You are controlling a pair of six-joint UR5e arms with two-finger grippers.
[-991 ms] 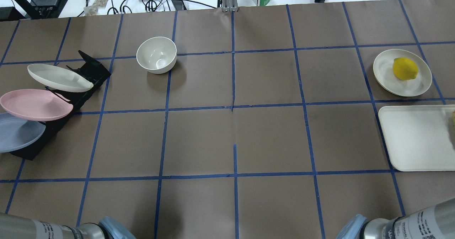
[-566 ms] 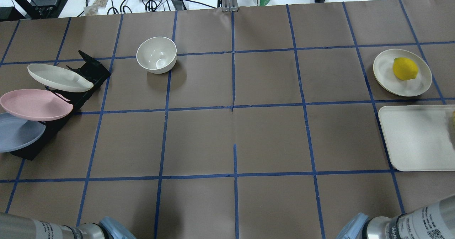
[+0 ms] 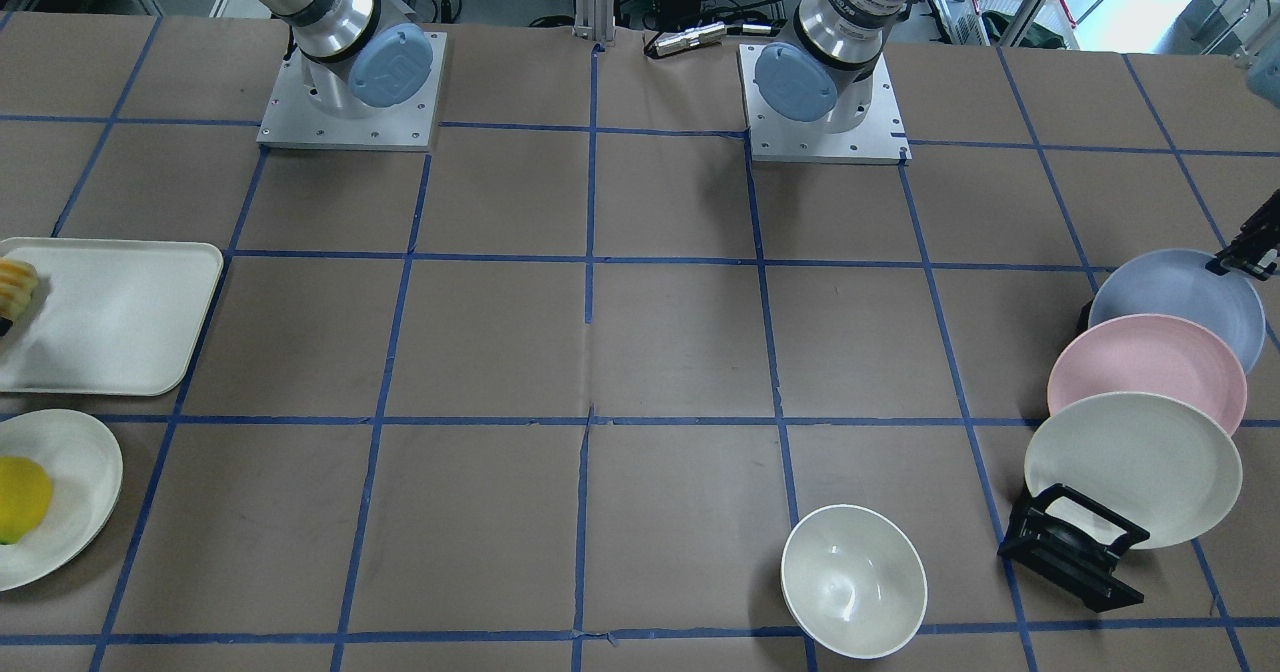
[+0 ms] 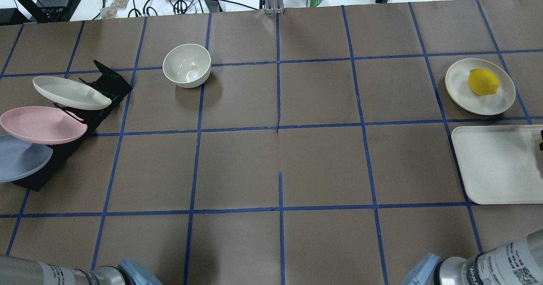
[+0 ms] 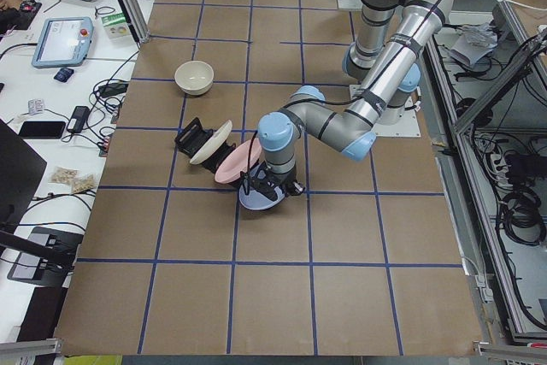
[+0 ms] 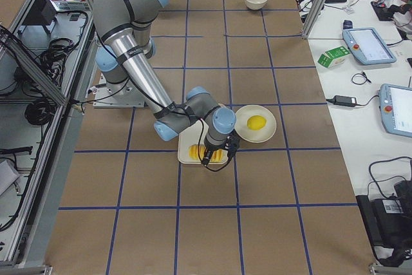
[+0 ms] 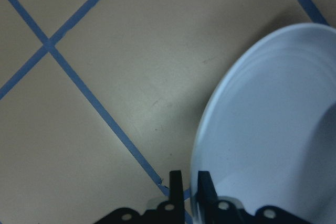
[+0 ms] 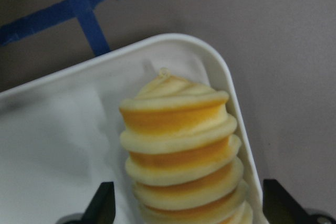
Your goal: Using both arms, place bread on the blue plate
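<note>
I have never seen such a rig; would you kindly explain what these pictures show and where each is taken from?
The machine is a left arm and a right arm bolted to one table, each ending in a two-fingered pincer. Two cameras look down, one behind the robot, one facing it; two look along the table from its ends; one rides each wrist. The left pincer is closed on the rim of the blue plate, which leans in a black rack with a pink plate and a cream plate. The right pincer, open, straddles the bread on a cream tray. Also there: a bowl and a lemon on a small plate.
</note>
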